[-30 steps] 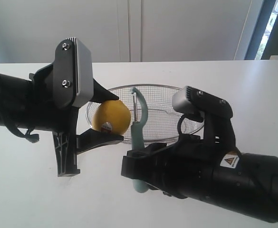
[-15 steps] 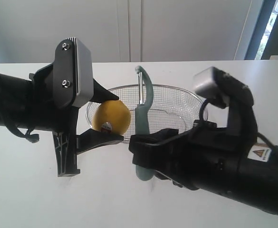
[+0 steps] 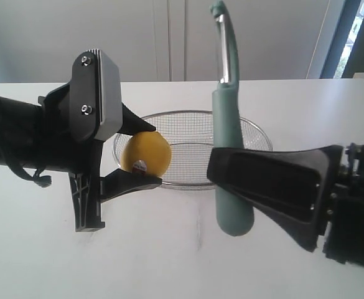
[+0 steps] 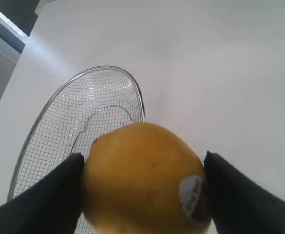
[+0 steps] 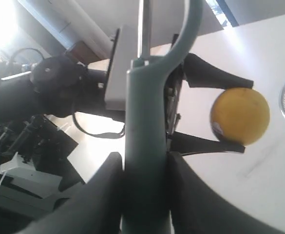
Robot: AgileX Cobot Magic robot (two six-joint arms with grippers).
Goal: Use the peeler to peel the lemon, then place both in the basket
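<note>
In the exterior view the left arm is reaching in level from 9 o'clock, its wrist turned so that the left gripper is standing with one finger at the lemon's 12 o'clock and the other at its 6 o'clock. The jaws are pressing on the lemon from both sides and holding it clear of the white table. The fruit's red-and-white sticker is sitting low, near the bottom finger. From that camera the fruit is overlapping the basket at roughly the 8 o'clock part of its rim (the left wrist view shows the wire mesh lying beyond and below the fruit). The right arm is coming in from about 4 o'clock, close to the camera. The right gripper is clamping narrowly on the thick handle of the peeler. The tool is standing nearly upright, head and metal blade pointing to 12 o'clock and the rounded butt hanging below the fingers. The peeler is standing at the lemon's 3 o'clock, apart from it, not touching the fruit.
</note>
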